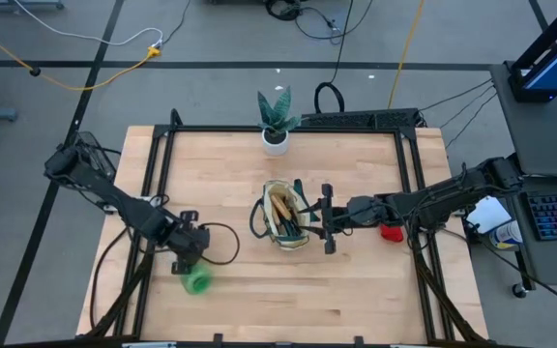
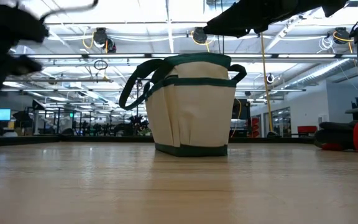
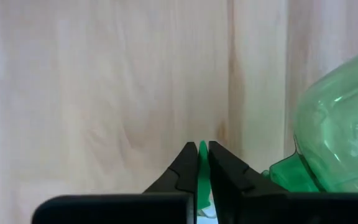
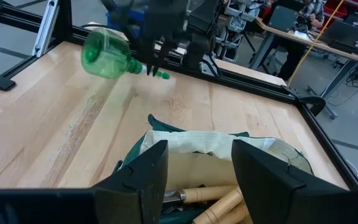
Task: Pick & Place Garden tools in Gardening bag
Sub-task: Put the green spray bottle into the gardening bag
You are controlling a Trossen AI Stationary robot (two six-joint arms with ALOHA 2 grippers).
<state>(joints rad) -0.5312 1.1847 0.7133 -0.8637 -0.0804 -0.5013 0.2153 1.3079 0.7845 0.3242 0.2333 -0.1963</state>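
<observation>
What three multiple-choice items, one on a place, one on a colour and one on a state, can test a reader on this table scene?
1. Where does the white plant pot stand?
A. inside the gardening bag
B. near the table's far edge, beyond the gardening bag
C. under the left gripper

2. What colour is the spray bottle?
A. green
B. red
C. white

3. How does the left gripper stand?
A. wide open above the bag
B. out of sight
C. shut on a thin green part of the spray bottle

Answers: 1 B, the high view shows the pot apart from the bag, by the far edge. 2 A, the bottle is clear green in both wrist views. 3 C, the left wrist view shows the fingers pinching a green strip.
</observation>
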